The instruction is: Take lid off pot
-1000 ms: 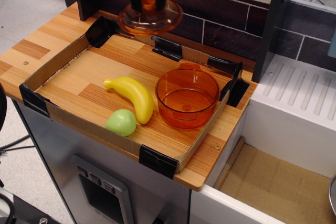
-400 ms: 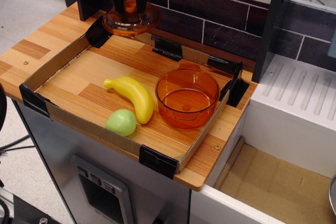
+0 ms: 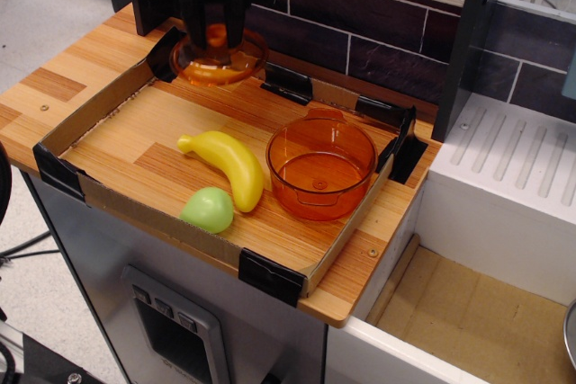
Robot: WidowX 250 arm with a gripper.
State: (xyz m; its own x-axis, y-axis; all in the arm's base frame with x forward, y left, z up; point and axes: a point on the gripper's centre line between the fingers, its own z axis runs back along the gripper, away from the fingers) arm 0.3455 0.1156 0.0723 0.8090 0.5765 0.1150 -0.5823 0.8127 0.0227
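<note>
The orange transparent pot [image 3: 320, 169] stands open and uncovered at the right of the cardboard tray [image 3: 126, 209]. The orange lid [image 3: 219, 58] hangs from my black gripper [image 3: 214, 35] at the tray's far left corner, low over the wood. The gripper is shut on the lid's lighter-orange knob [image 3: 216, 38]. The lid is well apart from the pot, to its far left. Whether the lid touches the tray floor cannot be told.
A yellow banana [image 3: 229, 164] lies left of the pot, and a green ball-shaped fruit [image 3: 208, 209] sits in front of it. A dark tiled wall [image 3: 378, 33] runs behind the tray. A white sink [image 3: 513, 186] is at the right.
The gripper has carried the lid to the left and downward, from high over the tray's back edge to low at the far left corner. The pot, banana and green fruit have not moved.
</note>
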